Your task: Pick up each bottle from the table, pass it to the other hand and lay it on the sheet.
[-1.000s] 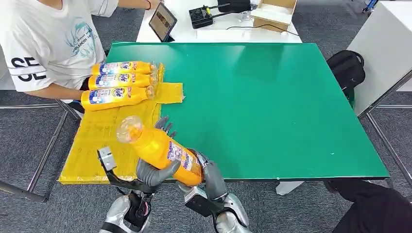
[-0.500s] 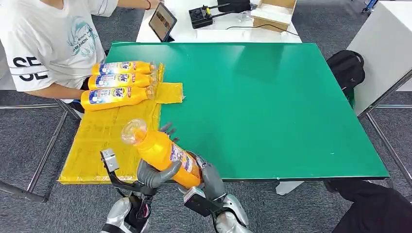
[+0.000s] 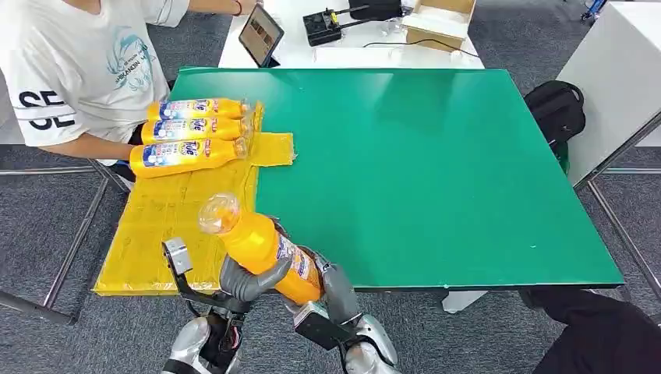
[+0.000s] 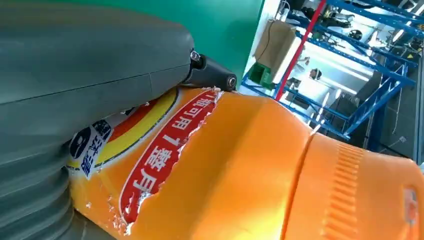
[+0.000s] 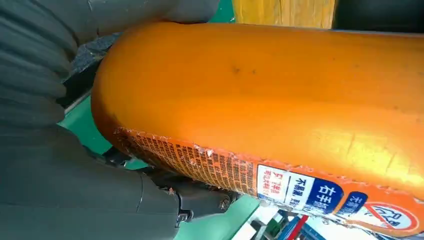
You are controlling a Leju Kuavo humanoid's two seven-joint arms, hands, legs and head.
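An orange bottle [image 3: 261, 245] with a clear cap hangs tilted over the table's front edge, cap pointing up and to the left. My left hand [image 3: 245, 280] grips its middle from below, thumb wrapped across the label. My right hand [image 3: 334, 287] holds its base end. In the left wrist view the thumb [image 4: 90, 65] lies across the bottle [image 4: 250, 165]. In the right wrist view my right hand [image 5: 60, 175] cradles the bottle [image 5: 275, 100]. Three like bottles [image 3: 187, 129] lie side by side at the far end of the yellow sheet [image 3: 167, 222].
The sheet covers the left part of the green table [image 3: 429, 171]. A person in a white T-shirt [image 3: 70, 70] sits at the left, close to the lying bottles. Behind stands a white table with a tablet [image 3: 261, 33] and a box [image 3: 440, 19]. A black bag [image 3: 555, 109] lies at the right.
The held bottle has sunk a little toward me and shifted slightly right, with both hands still on it. The lying bottles have not moved.
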